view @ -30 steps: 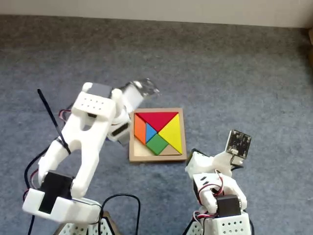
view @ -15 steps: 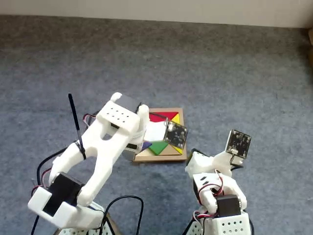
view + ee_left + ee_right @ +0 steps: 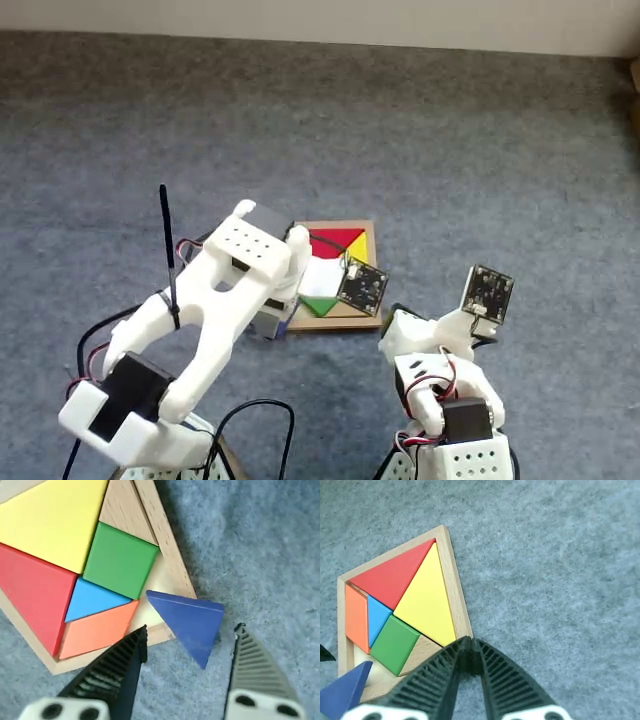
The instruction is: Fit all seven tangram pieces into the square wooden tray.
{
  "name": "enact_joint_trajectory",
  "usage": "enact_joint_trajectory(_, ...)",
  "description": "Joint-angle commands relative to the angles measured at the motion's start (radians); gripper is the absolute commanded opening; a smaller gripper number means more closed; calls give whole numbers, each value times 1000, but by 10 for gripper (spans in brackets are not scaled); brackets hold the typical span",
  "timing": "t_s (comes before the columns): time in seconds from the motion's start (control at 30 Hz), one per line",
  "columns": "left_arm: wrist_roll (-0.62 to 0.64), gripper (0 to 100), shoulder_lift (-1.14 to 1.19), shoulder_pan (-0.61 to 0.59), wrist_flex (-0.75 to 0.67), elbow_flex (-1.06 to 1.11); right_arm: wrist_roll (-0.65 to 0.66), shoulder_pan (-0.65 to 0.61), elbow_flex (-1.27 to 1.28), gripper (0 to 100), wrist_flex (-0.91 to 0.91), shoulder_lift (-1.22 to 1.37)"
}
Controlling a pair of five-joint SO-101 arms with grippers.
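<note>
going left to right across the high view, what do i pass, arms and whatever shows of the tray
left arm → green piece → yellow piece → right rim of the wooden tray → right arm

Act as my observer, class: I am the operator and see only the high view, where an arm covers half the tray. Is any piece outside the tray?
Observer: Yes. A dark blue triangle lies across one corner of the tray, on its rim and partly over the carpet.
Operator: Is the left gripper holding it?
Observer: No. The left gripper is open, with one finger on each side of the triangle and apparently not touching it.
Operator: And the right gripper?
Observer: The right gripper is shut, with nothing in it.
</note>
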Motion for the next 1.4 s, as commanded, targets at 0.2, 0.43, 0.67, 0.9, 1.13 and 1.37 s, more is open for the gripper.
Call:
enact_joint_trajectory(0.2, 64, 245, -107, -67, -21, -82, 11, 13, 104, 5, -18, -15)
enact_joint_trajectory(0.43, 252, 245, -302, -127, 150, -41, 11, 13, 104, 5, -18, -15)
enact_joint_trajectory(0.67, 448, 246, -410, -272, -15, 220, 11, 13, 104, 5, -18, -15)
enact_joint_trajectory(0.9, 465, 248, -409, -367, -143, 410, 11, 13, 104, 5, -18, -15)
enact_joint_trajectory(1.13, 575, 249, -407, -352, -275, 498, 9, 13, 104, 5, -18, -15)
enact_joint_trajectory(1.37, 684, 249, -407, -314, -427, 552, 8, 13, 104, 5, -18, -15)
